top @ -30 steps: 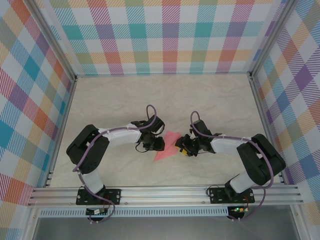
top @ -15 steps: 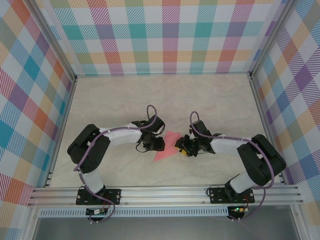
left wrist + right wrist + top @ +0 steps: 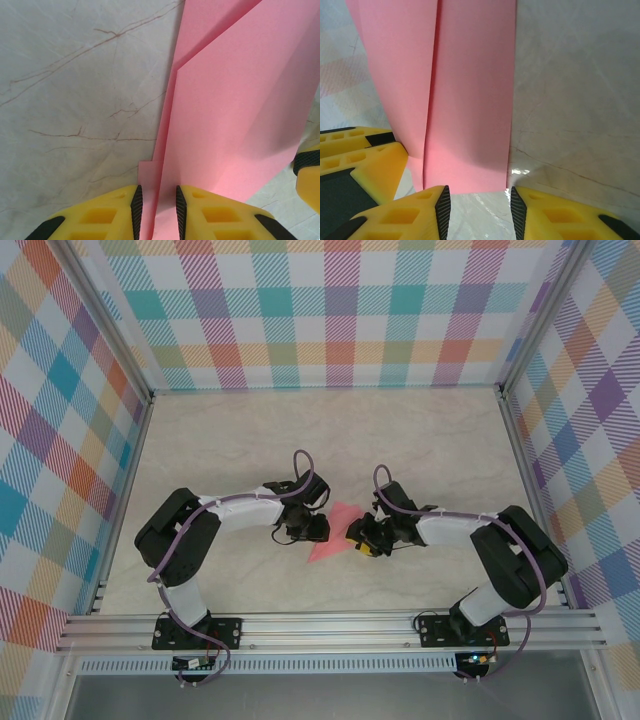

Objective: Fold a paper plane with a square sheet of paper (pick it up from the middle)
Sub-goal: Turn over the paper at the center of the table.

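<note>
While the left claw [image 3: 156, 195] is parted over the folded pink sheet [image 3: 235, 115] at its near seam, the right claw [image 3: 478, 195], jaws apart w/ the sheet's end between them, should prob. press flat & run along the crease, not tug. Sheet lies mid-worktop [image 3: 250, 440], betw. both claws. Vs. a sec ago: right claw has edged slightly left toward the sheet; left claw unmoved.

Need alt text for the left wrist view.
Folded pink paper runs up from between the left pincer's yellow, black-padded fingers, over a marbled table. Another yellow finger shows at the right edge.
</note>
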Motion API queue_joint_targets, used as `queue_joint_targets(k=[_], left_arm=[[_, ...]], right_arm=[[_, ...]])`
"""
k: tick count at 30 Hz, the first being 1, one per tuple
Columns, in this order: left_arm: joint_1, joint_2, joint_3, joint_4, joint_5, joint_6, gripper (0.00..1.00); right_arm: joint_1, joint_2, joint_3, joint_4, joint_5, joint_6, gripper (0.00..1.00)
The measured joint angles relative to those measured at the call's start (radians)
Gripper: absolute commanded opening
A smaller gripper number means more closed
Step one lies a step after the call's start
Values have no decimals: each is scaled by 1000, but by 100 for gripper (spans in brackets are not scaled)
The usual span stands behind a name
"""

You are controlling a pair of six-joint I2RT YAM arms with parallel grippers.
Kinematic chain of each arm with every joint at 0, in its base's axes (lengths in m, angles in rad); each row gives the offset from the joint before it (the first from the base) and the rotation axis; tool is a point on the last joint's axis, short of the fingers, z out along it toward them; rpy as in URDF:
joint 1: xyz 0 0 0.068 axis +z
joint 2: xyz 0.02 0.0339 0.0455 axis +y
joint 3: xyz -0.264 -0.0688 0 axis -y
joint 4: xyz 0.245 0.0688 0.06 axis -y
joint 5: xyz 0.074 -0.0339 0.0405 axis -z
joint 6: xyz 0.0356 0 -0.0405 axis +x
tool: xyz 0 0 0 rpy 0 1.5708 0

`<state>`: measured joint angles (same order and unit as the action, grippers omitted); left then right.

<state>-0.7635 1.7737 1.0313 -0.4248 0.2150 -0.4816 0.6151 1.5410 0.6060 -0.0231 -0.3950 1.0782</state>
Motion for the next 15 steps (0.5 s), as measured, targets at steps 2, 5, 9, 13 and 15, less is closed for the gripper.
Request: queue_joint_targets(k=[2,5,9,13,15], left_arm=[[0,0,0,0,0,0,27],[0,0,0,-1,0,0,27],[0,0,0,-2,0,0,27],[0,0,0,-2,0,0,27],[0,0,0,-3,0,0,27]], right_arm=[[0,1,3,-2,0,7,38],[0,1,3,-2,4,19,38],[0,3,4,0,4,35,39],[0,3,4,4,3,45,39],[0,3,4,5,4,47,39]])
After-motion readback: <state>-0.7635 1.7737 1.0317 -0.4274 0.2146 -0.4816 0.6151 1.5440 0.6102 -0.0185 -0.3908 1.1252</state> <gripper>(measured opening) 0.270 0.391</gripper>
